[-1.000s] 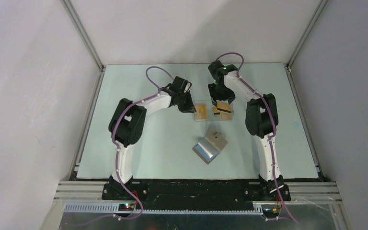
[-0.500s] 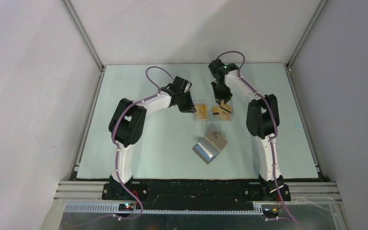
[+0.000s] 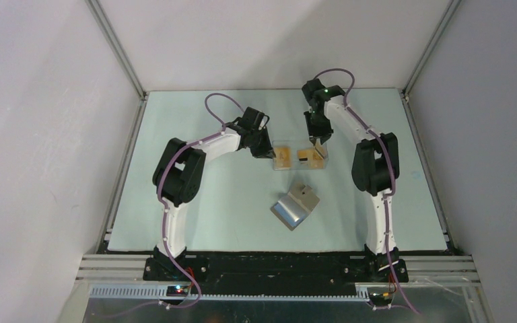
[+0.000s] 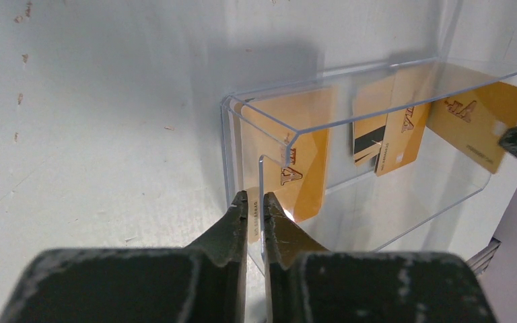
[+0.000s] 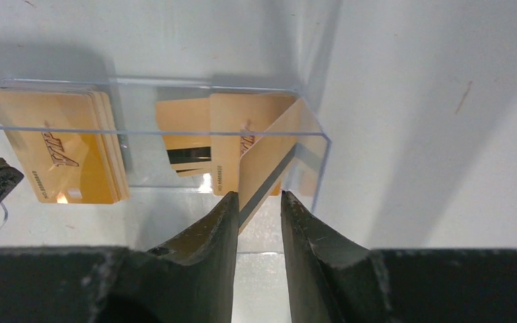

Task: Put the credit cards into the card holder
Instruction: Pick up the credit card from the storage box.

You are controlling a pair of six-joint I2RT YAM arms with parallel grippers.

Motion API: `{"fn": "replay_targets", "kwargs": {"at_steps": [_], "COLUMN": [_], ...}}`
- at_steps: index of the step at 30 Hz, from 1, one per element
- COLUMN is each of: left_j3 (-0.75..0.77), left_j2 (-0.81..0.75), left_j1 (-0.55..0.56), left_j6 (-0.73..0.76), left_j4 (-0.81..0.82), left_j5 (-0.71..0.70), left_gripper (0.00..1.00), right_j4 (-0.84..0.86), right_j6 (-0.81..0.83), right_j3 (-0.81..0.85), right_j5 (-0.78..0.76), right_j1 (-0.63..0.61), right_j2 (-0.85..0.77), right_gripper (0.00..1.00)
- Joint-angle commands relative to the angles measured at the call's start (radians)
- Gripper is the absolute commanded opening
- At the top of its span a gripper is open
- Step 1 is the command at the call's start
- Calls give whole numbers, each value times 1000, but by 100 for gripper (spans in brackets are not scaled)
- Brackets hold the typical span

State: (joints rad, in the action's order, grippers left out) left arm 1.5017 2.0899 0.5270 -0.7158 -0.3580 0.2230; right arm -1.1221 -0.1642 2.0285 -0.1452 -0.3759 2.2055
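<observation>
- The left gripper (image 4: 254, 202) sits at the bottom centre of the left wrist view. Its jaws are almost together and pinch the thin near wall of the clear box (image 4: 377, 74).
- In the overhead view this gripper is at the left end of the box, just above the middle of the frame.
- The right gripper (image 5: 259, 202) is at the bottom centre of the right wrist view. Its jaws are closing on the near end of a tilted card (image 5: 269, 161).
- That card slants up and to the right from the fingers. A grey stripe runs along its lower edge, and its far end reaches the box's right end.
- The other credit cards (image 5: 60, 158) lie inside the box. A small stack is on the left of the right wrist view, and a few overlapping ones are in the middle, one showing a dark stripe.
- The card holder (image 3: 296, 205) lies open on the table (image 3: 209, 195), below the box in the overhead view and apart from it. It is turned at an angle, with a shiny grey face at lower left and a taupe face at upper right.
- Neither gripper touches the card holder, and no card shows on it.
</observation>
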Motion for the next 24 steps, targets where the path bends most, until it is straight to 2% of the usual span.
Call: {"fn": "replay_targets", "kwargs": {"at_steps": [1, 2, 6, 16, 24], "left_j3": [14, 14, 17, 15, 19], "left_j2": [3, -1, -7, 1, 3], "left_j1": [-9, -9, -8, -9, -9], "left_j6": [18, 18, 17, 16, 16], "left_j4": [-35, -36, -35, -35, -36], "left_j5": [-24, -26, -26, -21, -20], "left_gripper": [10, 10, 9, 9, 9], "right_j4": [-37, -39, -41, -44, -64], "right_j6": [-7, -9, -6, 11, 17], "right_j3": [-17, -17, -22, -16, -3], "right_j5": [-8, -10, -23, -23, -96], "right_j1": [41, 42, 39, 33, 14], "right_j2": [-70, -73, -82, -36, 15], "right_gripper": [30, 24, 13, 13, 18]}}
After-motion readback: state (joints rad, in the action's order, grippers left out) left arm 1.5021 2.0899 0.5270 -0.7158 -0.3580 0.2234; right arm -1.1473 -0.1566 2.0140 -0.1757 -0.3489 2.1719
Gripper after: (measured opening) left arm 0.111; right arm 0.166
